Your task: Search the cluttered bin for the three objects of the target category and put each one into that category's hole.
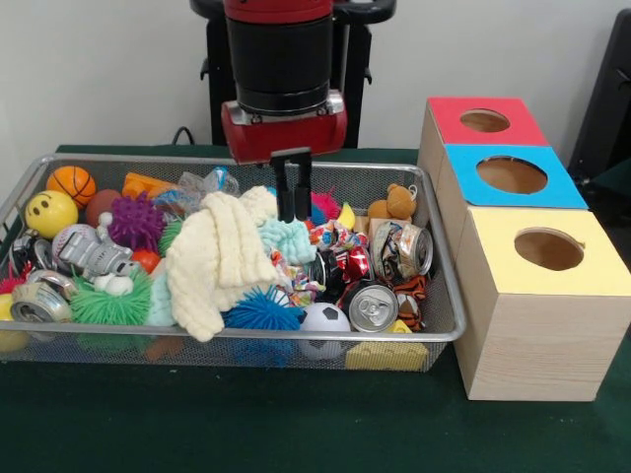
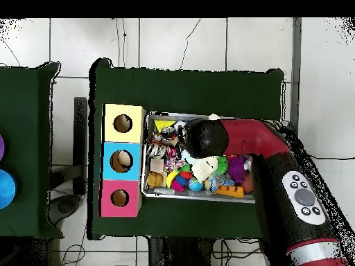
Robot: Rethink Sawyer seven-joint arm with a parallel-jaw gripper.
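While the front view shows the pincer (image 1: 293,197) with fingers nearly together, gripping nothing, above the bin (image 1: 449,330) where one patched bundle (image 1: 325,235) lies half-buried beside cans, the yellow-faced box's hole (image 1: 548,249) stands clear, whereas overhead the arm (image 2: 277,166) hides part of the bin (image 2: 147,154).

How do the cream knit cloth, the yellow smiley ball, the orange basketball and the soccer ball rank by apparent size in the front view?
1. Cream knit cloth.
2-4. Yellow smiley ball, soccer ball and orange basketball: look alike, and distance from the camera differs, so unranked.
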